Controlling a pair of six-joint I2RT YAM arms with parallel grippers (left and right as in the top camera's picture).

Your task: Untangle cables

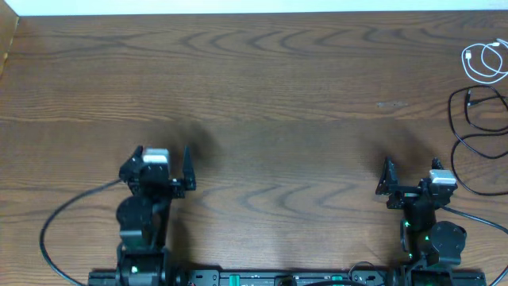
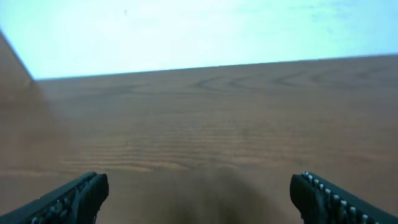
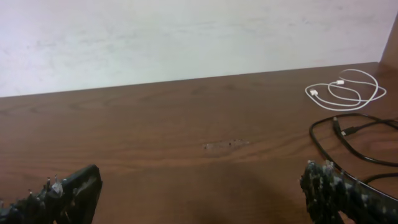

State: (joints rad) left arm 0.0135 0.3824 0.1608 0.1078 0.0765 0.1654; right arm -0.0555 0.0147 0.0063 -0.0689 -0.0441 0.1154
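Cables, both of them, sat by the table's (image 1: 262, 79) far right corner: white cable (image 1: 486, 63) coiled at the back edge, black cable (image 1: 476, 135) looped just in front. Bare wood with a small scuff (image 1: 390, 103) lay ahead of my right gripper (image 1: 411, 171), fingers spread, empty. Left gripper (image 1: 163, 152) same, well apart.

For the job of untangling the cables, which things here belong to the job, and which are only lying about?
Belong to the job:
- white cable, coiled at the table's far right
- black cable, looped just in front of it
- left gripper and right gripper, both open and empty

Only lying about:
- scuff mark on the table
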